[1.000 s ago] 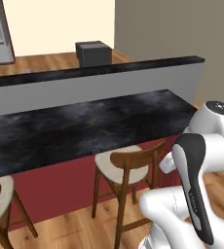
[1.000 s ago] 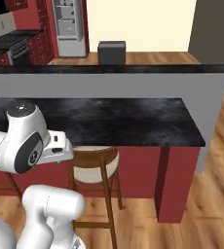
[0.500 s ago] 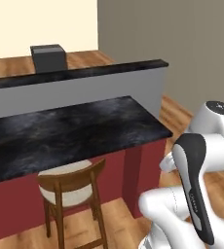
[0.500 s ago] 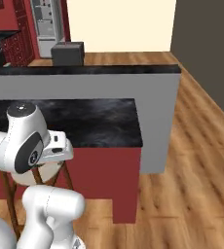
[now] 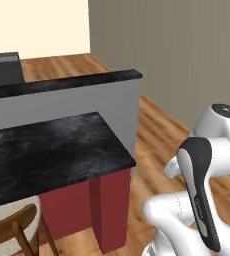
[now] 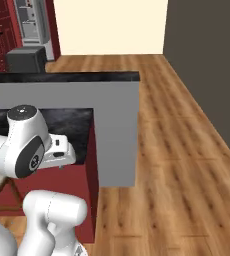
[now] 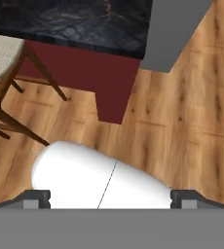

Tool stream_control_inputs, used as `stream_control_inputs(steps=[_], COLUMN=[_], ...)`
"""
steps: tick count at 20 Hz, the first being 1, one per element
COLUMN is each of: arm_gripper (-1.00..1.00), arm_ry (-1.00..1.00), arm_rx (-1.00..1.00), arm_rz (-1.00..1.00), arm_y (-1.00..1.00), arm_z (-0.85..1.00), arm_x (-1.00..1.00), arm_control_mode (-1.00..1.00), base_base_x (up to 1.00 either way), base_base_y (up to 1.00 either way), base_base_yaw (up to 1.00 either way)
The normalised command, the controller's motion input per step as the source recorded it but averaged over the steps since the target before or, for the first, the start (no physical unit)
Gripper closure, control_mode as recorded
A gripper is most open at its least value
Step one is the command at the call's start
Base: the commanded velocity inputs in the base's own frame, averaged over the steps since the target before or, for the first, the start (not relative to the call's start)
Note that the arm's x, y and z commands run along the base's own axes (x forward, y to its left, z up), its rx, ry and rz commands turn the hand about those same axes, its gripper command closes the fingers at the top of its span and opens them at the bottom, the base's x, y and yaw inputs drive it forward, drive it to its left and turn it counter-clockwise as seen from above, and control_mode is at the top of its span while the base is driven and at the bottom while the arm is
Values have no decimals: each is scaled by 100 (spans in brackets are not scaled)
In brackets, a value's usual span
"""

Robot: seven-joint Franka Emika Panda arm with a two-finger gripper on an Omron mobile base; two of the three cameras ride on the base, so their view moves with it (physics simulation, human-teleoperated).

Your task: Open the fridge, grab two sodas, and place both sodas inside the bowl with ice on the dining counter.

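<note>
The dining counter point(image 5: 52, 150) is a black speckled slab on a dark red base; its right end shows in the left base view. It also appears as the dining counter point(image 6: 72, 120) behind my arm and the dining counter point(image 7: 84, 19) across the top of the hand view. Far off at the upper left stands the light grey fridge point(image 6: 31, 22). My gripper point(image 7: 109, 200) is folded in close to my body and points down at the wood floor. Its fingertips point(image 7: 36, 197) stand wide apart, open, with nothing held. The sodas and the bowl with ice are out of view.
A narrower black slab with a grey front point(image 5: 77, 95) runs behind the dining counter, with a small dark boxy appliance point(image 6: 24, 59) beyond it. A wooden stool point(image 5: 12, 230) sits under the counter. Open wood floor point(image 6: 187, 165) stretches right, bounded by a dark grey wall point(image 5: 187, 50).
The whole picture has slid left in both base views, so the base and its cameras have moved. The counter's end now sits mid-frame and more floor shows. The arm's pose is unchanged.
</note>
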Motion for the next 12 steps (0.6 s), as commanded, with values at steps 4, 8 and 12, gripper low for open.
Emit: stream_control_inputs(steps=[4, 8, 12], arm_gripper=[-100, -100, -100], arm_ry=[0, 0, 0], arm_rx=[0, 0, 0], arm_rz=[0, 0, 0], arm_y=[0, 0, 0], arm_z=[0, 0, 0], arm_x=[0, 0, 0], arm_control_mode=[100, 100, 100], base_base_x=[80, 85, 88], base_base_y=[-100, -100, -100], base_base_yaw=[0, 0, 0])
